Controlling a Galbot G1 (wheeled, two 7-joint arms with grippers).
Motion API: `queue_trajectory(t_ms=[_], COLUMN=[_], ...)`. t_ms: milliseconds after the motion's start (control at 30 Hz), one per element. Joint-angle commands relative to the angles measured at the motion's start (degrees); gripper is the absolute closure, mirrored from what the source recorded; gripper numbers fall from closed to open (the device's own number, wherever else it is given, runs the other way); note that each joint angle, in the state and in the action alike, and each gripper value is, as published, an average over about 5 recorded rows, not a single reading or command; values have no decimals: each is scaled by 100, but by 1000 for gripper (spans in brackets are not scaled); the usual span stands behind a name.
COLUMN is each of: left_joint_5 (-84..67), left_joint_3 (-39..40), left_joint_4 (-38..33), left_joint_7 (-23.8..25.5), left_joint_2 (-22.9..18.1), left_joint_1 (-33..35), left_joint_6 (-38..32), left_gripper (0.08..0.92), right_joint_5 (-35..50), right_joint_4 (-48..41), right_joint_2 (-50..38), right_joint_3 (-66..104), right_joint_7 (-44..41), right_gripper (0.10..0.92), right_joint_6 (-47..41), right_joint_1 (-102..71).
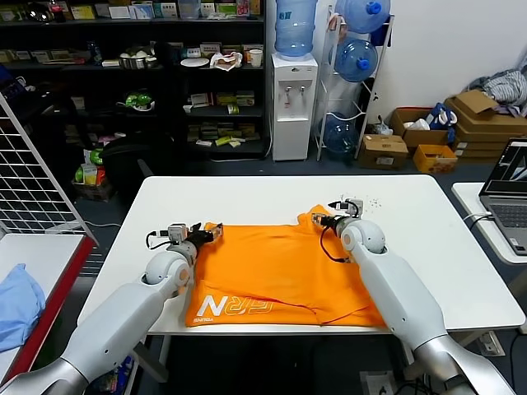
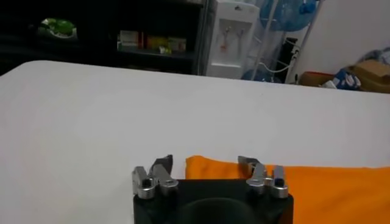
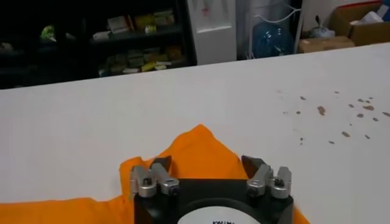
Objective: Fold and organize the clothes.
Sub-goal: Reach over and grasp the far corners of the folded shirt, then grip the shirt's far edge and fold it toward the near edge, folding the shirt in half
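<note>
The orange T-shirt (image 1: 284, 276) lies flat on the white table (image 1: 428, 239). The left gripper (image 1: 203, 236) and the right gripper (image 1: 328, 220) hover over its far corners, fingers apart.

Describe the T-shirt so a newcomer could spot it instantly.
On the white table in front of the robot, between the left gripper and right gripper, lies the T-shirt. It is bright orange, spread flat, with white lettering near its front edge.
</note>
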Motion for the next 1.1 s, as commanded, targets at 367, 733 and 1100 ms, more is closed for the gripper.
queue_trajectory(t_ms=[367, 733, 1100], left_joint_5=[32, -42, -248], left_joint_3=[47, -116, -650], left_joint_4=[-126, -835, -2396], left_joint_7=[-53, -216, -495], left_joint_2=[17, 276, 772], left_joint_1=[62, 241, 1065], left_joint_6=[-7, -38, -2], left_gripper=[670, 907, 907], right_joint_5=[96, 386, 897], right_joint_4=[165, 1209, 2992], right_joint_2=[-62, -680, -1612], right_joint_3=[17, 235, 872], right_joint_7=[10, -166, -41], right_gripper=[659, 903, 903], right_joint_6=[53, 299, 209], right_joint_1=[-83, -622, -1977])
